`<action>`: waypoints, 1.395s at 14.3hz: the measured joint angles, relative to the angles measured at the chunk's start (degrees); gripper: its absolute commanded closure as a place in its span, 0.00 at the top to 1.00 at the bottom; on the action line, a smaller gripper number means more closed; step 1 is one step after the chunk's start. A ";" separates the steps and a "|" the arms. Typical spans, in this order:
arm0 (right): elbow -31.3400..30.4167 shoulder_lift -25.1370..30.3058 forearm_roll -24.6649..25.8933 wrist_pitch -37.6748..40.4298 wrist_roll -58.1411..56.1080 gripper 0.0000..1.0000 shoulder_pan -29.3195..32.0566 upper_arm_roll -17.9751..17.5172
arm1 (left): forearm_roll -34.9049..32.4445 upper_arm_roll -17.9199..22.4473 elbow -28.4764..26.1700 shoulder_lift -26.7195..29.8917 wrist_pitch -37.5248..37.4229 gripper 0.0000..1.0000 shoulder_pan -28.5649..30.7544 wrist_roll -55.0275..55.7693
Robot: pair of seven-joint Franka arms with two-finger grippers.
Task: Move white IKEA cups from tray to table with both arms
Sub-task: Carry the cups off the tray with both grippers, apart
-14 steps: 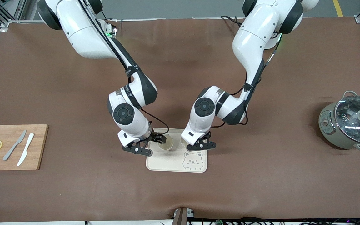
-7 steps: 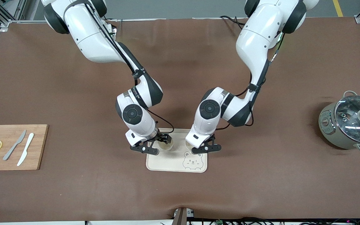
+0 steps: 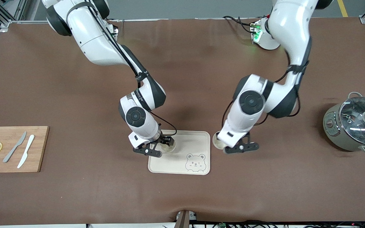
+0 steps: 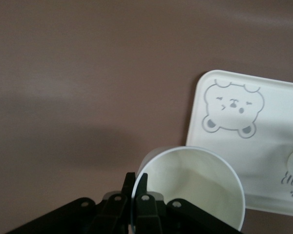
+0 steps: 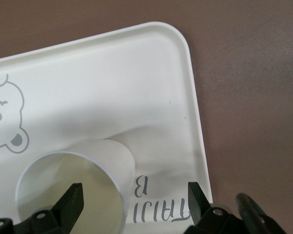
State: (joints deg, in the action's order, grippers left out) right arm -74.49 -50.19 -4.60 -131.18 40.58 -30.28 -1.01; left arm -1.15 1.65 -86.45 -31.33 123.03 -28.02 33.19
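Observation:
One white cup (image 3: 169,146) stands on the cream bear tray (image 3: 185,141), at the tray's corner toward the right arm's end. My right gripper (image 3: 165,142) is open over it. In the right wrist view one finger is at the mouth of this cup (image 5: 73,190) and the other is outside it, with the wall between them at the gripper's middle (image 5: 134,195). My left gripper (image 3: 222,144) is shut on the rim of the second white cup (image 3: 217,141), over the brown table just off the tray's edge. The left wrist view shows both fingers of the gripper (image 4: 136,183) pinching this cup's wall (image 4: 195,180).
A wooden board (image 3: 11,153) with two lemon slices and two knives lies toward the right arm's end. A grey pot with a glass lid (image 3: 356,125) stands toward the left arm's end. The tray also shows in the left wrist view (image 4: 268,141) and the right wrist view (image 5: 112,87).
My left arm has carried its cup off the tray toward the left arm's end. My right gripper shifted slightly at first and has since stayed over its cup.

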 measured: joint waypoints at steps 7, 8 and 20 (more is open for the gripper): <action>0.00 0.00 0.03 -0.04 0.00 0.00 0.00 0.12 | 2.46 -0.12 -26.36 22.47 3.18 0.00 10.35 -16.82; 0.00 -0.01 0.03 -0.04 0.00 0.00 0.00 0.14 | 3.53 -0.11 -30.18 25.35 4.65 0.00 12.31 -20.08; 1.84 2.11 0.07 6.32 -0.68 0.00 0.94 1.11 | 5.39 -0.29 -64.43 35.51 34.86 0.00 19.43 -32.09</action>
State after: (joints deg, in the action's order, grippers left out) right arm -72.65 -48.08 -4.53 -124.86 39.89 -29.34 0.10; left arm 4.24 1.36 -150.88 4.18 157.89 -8.59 1.10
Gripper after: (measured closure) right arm 0.969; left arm 0.965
